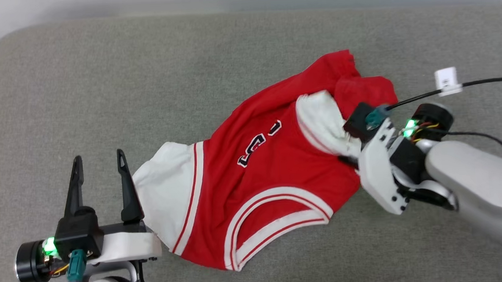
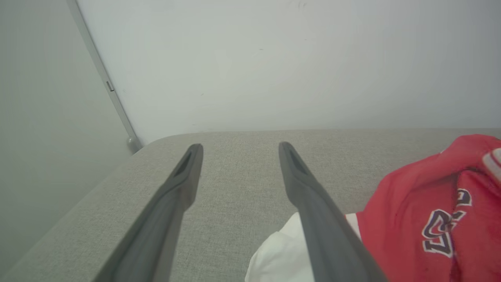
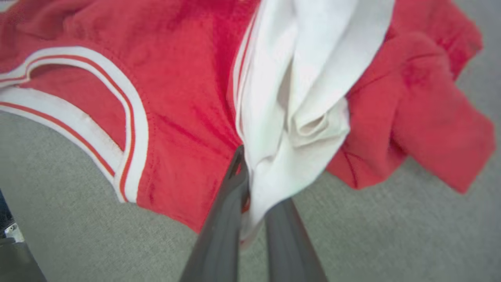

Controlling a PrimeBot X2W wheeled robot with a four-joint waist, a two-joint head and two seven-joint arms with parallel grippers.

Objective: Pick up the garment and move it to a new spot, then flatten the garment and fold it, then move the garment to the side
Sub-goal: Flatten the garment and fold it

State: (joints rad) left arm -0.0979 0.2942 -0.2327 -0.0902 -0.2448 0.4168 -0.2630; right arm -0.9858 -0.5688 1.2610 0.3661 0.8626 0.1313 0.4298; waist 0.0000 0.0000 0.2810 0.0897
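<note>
The garment (image 1: 261,174), a red jersey T-shirt with white sleeves and black letters on the chest, lies crumpled on the grey cushion. Its striped collar points toward the front edge. My right gripper (image 1: 348,153) is at the shirt's right side, shut on the bunched white sleeve (image 3: 289,117), which runs up between its two dark fingers (image 3: 231,203). My left gripper (image 1: 99,164) stands open just left of the other white sleeve (image 1: 164,191), nothing between its fingers. In the left wrist view the right finger (image 2: 313,203) passes over that sleeve's edge (image 2: 274,254).
The grey fabric cushion (image 1: 104,88) spreads wide behind and to the left of the shirt. A pale wall (image 2: 274,58) rises behind its far edge. A black cable with a white tag (image 1: 446,80) trails from my right wrist.
</note>
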